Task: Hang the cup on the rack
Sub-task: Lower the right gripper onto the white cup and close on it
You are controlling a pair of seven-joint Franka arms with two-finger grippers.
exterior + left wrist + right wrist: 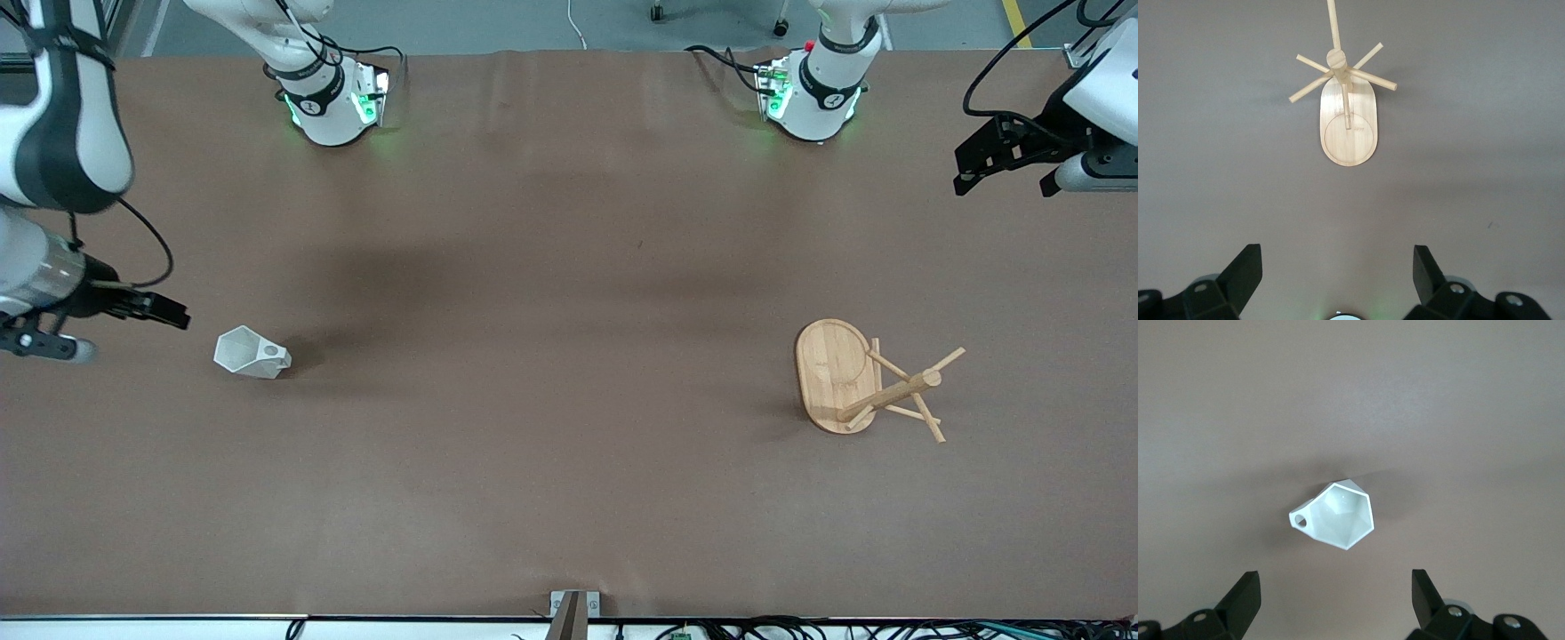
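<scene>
Right wrist view shows your right gripper (1335, 600) with its jaws spread wide and nothing between them, hanging over bare tabletop (551, 267) at the right arm's end. Just ahead of those jaws sits the cup (1338, 515), apart from them, its open mouth turned up toward the camera and its holed handle sticking out to one side. In the front view the cup (250, 352) appears to be standing upright, its handle end pointing toward the rack. Your right arm is clearly the nearer one, and nothing stands between it and the cup.

Your left gripper (1338, 277), jaws likewise apart and empty, waits over the left arm's end. The rack (858, 380) stands well apart from the cup, toward the left arm's end, pegs fanning off its post; you'll have a long carry across open tabletop.
</scene>
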